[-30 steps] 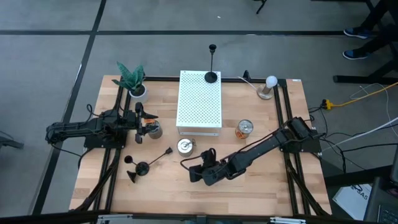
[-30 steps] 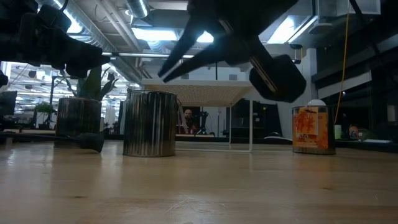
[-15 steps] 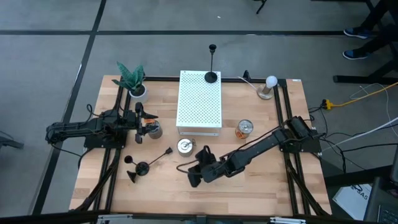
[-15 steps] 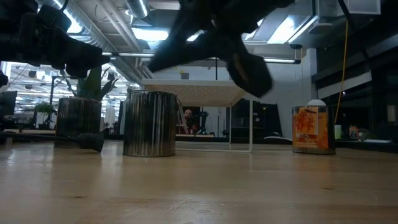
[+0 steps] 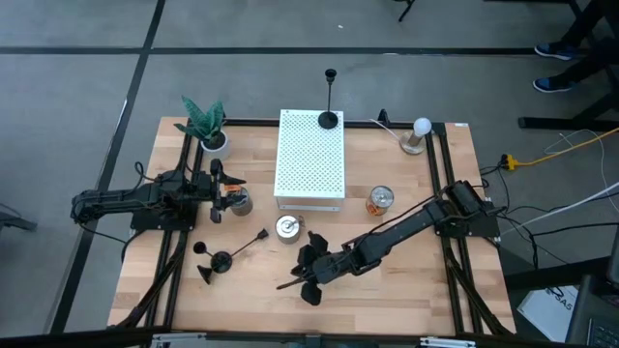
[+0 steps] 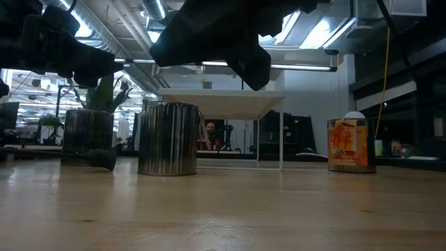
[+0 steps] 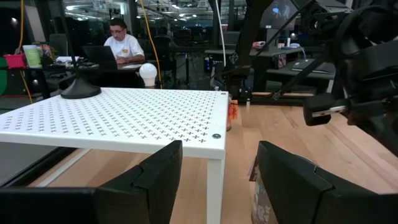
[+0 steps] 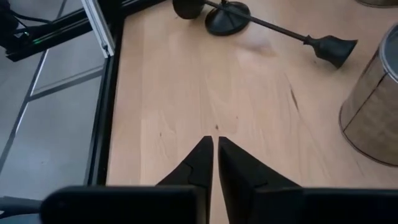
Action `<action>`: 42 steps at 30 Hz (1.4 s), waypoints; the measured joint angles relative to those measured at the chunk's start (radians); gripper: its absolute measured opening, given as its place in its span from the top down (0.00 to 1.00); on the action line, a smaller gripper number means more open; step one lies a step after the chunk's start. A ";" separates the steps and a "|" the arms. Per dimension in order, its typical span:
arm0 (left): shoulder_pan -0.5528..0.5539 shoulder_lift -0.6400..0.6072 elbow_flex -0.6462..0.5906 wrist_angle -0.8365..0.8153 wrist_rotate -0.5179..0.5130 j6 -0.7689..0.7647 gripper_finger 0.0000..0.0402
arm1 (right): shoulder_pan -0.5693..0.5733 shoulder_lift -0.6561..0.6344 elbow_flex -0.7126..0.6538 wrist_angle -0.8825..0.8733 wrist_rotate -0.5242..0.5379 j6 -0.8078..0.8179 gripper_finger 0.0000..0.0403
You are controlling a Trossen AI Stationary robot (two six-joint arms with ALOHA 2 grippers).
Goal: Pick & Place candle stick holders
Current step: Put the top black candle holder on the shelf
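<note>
Watching my right gripper (image 8: 215, 152) hover with jaws closed and empty, fallen candle stick holder (image 8: 273, 28) lying well ahead, left gripper (image 7: 217, 180) half-open beside the white rack (image 7: 118, 121)

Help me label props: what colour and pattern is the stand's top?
White, dotted with small dark cross marks, on the stand; the left wrist view shows it best.

Right gripper (image 5: 302, 281) over the light wooden desk (image 5: 416, 290). Left of it: one slim black metal candlestick (image 5: 224, 255) lying on the desk. Behind it: short silver tin (image 5: 287, 227), then white perforated metal shelf (image 5: 310, 160) carrying an upright black candlestick (image 5: 329, 114).
</note>
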 joint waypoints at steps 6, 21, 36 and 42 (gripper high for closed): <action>0.000 0.000 0.000 0.000 0.000 0.000 0.48 | 0.000 0.000 0.000 0.005 0.001 0.000 0.94; 0.000 0.000 0.000 0.026 -0.041 -0.196 0.48 | 0.000 0.000 0.000 0.003 0.002 -0.001 0.94; -0.028 0.001 0.064 -0.050 0.026 -0.256 0.50 | 0.000 0.000 0.000 0.002 0.002 -0.001 0.94; -0.112 0.036 0.207 -0.249 -0.093 -0.188 0.57 | 0.000 0.000 0.000 -0.017 0.002 -0.005 0.94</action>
